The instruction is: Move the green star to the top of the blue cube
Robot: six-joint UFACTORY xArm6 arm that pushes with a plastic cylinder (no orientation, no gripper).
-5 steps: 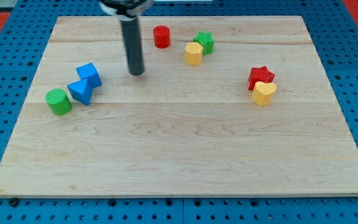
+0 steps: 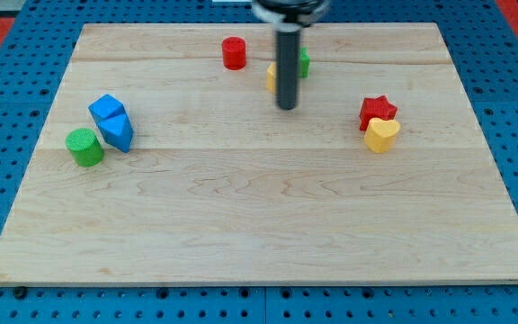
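The green star [image 2: 304, 61] lies near the view's top centre, mostly hidden behind my rod. My tip [image 2: 287, 108] rests on the board just below the star and a yellow block [image 2: 271, 77], which is also partly hidden. The blue cube [image 2: 107, 108] sits far to the view's left, touching a second blue block [image 2: 118, 133] just below it. The tip is far to the right of the blue cube.
A green cylinder [image 2: 84, 147] stands left of the blue blocks. A red cylinder [image 2: 234, 53] is at the top, left of the rod. A red star [image 2: 377, 110] and a yellow heart [image 2: 383, 134] touch at the right. The wooden board [image 2: 259, 225] lies on a blue pegboard.
My tip has moved right, from near the blue blocks to below the green star and yellow block. The blue cube now sits a little further left, above the second blue block.
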